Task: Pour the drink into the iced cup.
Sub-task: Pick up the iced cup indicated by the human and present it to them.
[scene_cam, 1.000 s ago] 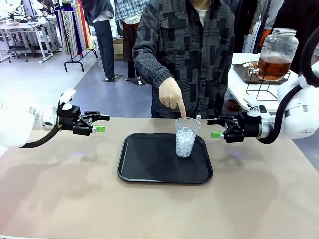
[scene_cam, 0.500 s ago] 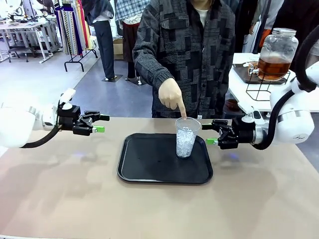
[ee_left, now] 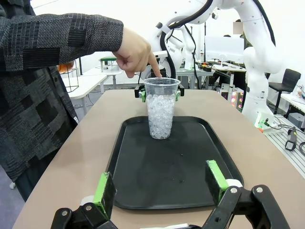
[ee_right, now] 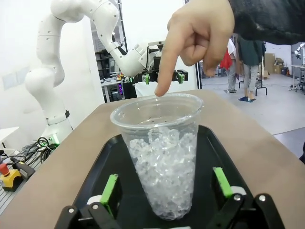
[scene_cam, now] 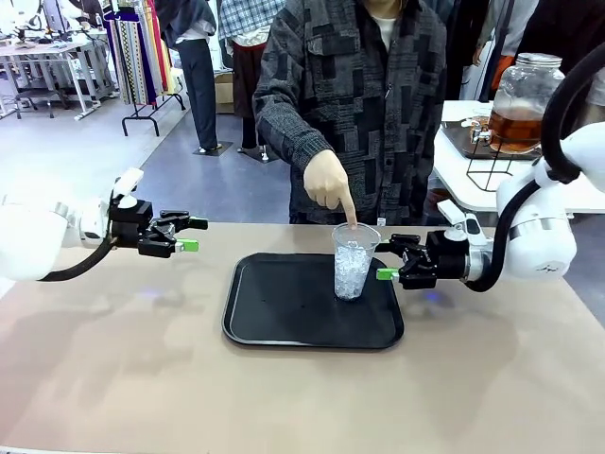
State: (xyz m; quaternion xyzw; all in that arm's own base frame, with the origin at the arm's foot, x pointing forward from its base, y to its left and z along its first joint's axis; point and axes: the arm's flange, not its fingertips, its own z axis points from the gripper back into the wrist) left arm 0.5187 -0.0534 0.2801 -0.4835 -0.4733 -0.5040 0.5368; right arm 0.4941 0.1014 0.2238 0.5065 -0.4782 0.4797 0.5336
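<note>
- The pour is not yet begun: the iced cup (scene_cam: 354, 262) holds ice only, with no amber liquid in it that I can see.
- The drink (scene_cam: 515, 129) sits in its lidded glass jar (scene_cam: 526, 90) on a wire stand (scene_cam: 487, 170) on a side table (scene_cam: 456, 184), well apart from the cup.
- The cup stands upright on the black tray (scene_cam: 284, 322), near its far right corner, on the worktop (scene_cam: 113, 359).
- The person's hand (scene_cam: 327, 180) points one finger down at the cup's rim.
- The right claw (scene_cam: 389, 257) is spread wide, its green pads still just short of the cup, gripping nothing.
- The left claw (scene_cam: 194, 235) hangs wide apart and empty, well left of the tray.
- By my reading, what is left: grasp the cup, bring cup and drink together, fill.
- Count: one cup, one tray, one jar, one pointing hand, two claws.
</note>
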